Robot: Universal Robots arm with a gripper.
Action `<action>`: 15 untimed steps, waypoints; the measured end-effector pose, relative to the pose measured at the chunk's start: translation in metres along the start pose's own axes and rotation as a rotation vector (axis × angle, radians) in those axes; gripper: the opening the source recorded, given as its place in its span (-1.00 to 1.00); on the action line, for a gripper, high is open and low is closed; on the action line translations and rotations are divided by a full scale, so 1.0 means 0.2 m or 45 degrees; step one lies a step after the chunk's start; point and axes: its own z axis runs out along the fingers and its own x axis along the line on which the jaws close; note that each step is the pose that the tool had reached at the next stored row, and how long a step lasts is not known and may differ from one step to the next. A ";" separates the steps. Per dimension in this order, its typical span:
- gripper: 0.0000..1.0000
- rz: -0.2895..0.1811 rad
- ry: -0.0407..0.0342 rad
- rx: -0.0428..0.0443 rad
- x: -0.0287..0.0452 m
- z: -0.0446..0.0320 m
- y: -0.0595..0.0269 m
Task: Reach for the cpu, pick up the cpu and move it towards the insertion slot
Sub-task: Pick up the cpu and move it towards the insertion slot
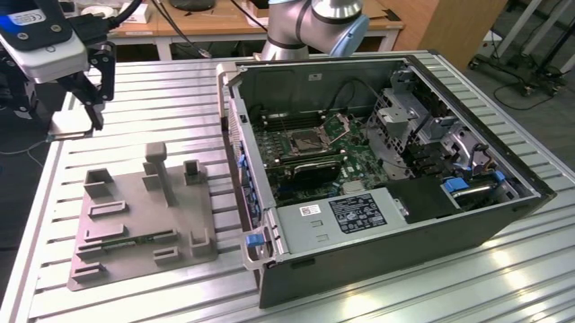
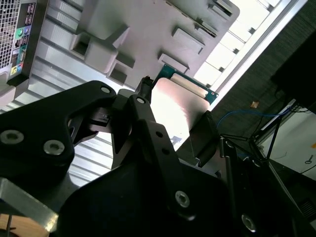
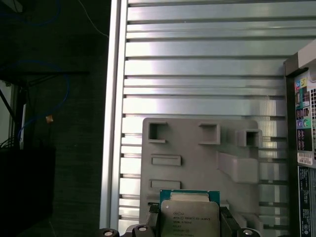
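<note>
The cpu, a flat square chip with a silver top and green rim, hangs in the air above the table's far corner at the exterior view's left. My gripper is shut on it, one black finger on each opposite edge. In both wrist views the cpu sits between the fingers, above the grey plastic tray. The insertion slot, a silver-framed socket with its hinged bracket raised, lies on the board inside the open computer case, well off to the exterior view's right of the gripper.
The grey tray lies on the ribbed metal table beside the case, with upright posts and a green memory stick in it. The arm's base stands behind the case. Desks and cables lie beyond the table's edge.
</note>
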 end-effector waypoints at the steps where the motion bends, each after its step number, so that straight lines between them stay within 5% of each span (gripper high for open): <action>1: 0.09 0.000 -0.0002 0.000 -0.002 0.000 0.000; 15: 0.09 0.000 -0.0001 0.000 -0.039 0.000 -0.001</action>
